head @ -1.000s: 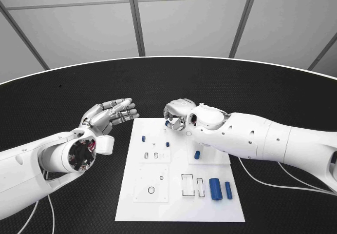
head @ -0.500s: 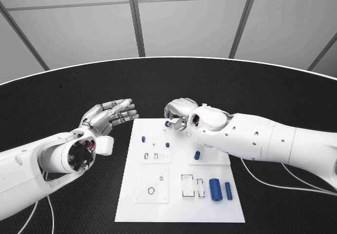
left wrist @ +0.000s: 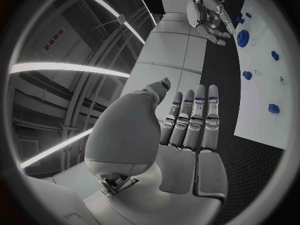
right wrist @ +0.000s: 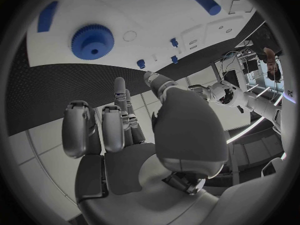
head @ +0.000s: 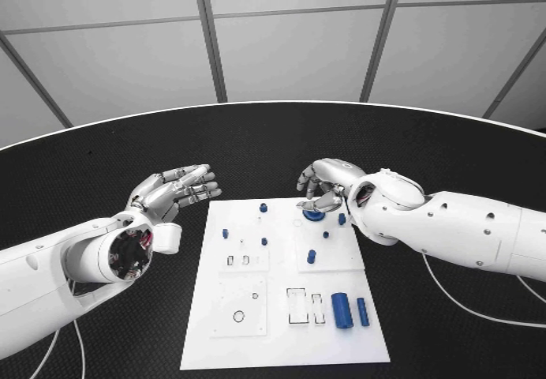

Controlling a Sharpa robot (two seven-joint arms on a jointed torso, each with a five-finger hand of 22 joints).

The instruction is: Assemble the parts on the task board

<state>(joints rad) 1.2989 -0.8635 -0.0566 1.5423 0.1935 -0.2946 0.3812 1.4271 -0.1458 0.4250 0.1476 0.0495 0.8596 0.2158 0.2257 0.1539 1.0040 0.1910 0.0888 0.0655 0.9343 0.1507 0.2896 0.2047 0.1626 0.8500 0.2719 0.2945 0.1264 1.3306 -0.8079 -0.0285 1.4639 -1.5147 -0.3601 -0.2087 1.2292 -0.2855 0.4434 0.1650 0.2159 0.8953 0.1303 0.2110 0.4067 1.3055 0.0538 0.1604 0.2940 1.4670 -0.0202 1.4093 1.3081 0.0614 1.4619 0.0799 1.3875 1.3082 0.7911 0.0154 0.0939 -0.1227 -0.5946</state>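
- While the right hand (head: 327, 183) hovers at the far right of the task board (head: 278, 332), its fingers are curled but hold nothing; the blue gear (head: 311, 214) lies on the board just beneath them.
- Left hand (head: 174, 191) is off the board's far left corner, fingers straight and apart, empty.
- Other parts: a small peg (head: 263, 208) left of the gear, two long blue cylinders (head: 340, 303) at the near right beside open slots.
- Judgement: the step is gripping the gear. Best to come straight down, pinch its toothed rim evenly and lift it level.
- Room: bare black table (head: 455, 150) on the far side and right gives free withdrawal; the peg stands near the gear, so avoid sweeping left.
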